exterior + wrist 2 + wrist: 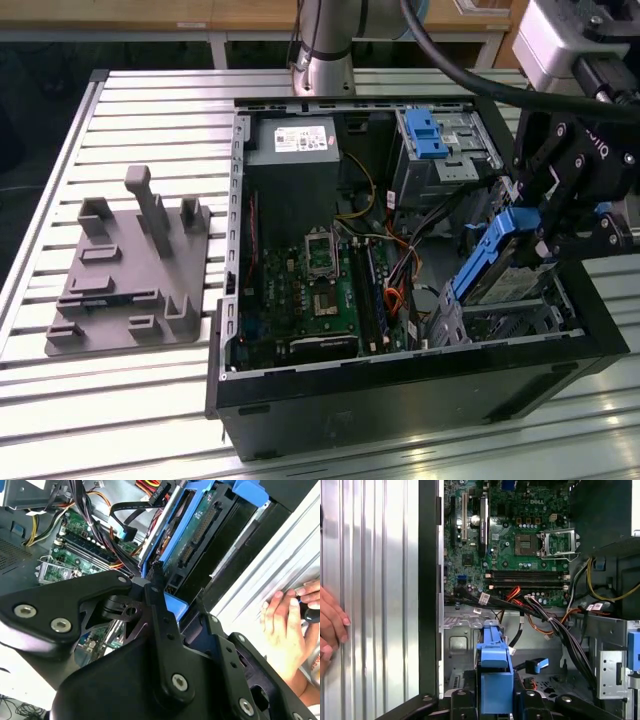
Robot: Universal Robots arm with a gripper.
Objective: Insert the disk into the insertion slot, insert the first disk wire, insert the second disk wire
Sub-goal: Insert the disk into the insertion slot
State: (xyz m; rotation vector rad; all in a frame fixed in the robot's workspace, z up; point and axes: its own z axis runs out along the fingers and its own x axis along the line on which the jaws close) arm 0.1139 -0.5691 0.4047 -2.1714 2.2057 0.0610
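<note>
Inside the open computer case (400, 372), the gripper (535, 235) clamps its fingers on the disk (488, 262), which is tilted with its lower end at the insertion slot (505, 318), near the motherboard (320, 290).

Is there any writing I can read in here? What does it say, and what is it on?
Power supply label: print too small to read.
Motherboard: a maker's mark; its tiny codes too small to read.
Cable tags: too small to read.
Hand, shut on the disk: part of a maker's mark, cut off.
Nothing else legible.
</note>
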